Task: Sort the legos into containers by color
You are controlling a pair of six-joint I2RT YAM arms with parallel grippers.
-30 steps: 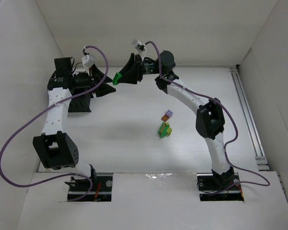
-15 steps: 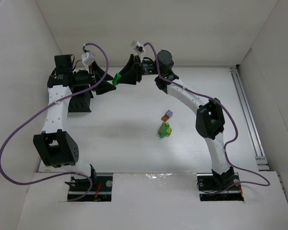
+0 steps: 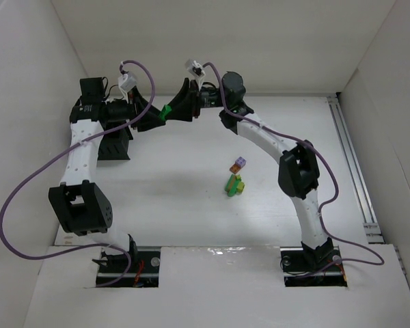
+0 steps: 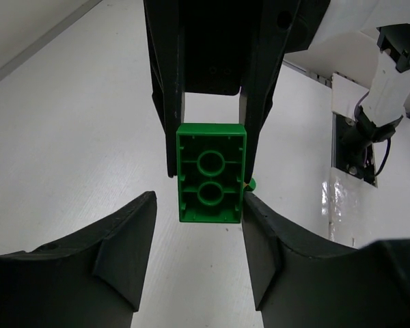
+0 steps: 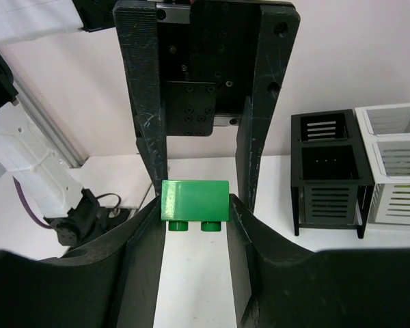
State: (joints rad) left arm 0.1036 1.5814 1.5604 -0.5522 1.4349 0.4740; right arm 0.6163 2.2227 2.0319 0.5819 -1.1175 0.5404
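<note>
green lego (image 5: 195,200) clamped in right jaws, left jaws parted around it, black rack (image 5: 328,174) nearby.

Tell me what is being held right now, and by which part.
The right gripper pinches the green lego by its two long side walls. The left gripper brackets it but shows a gap on one side.
</note>
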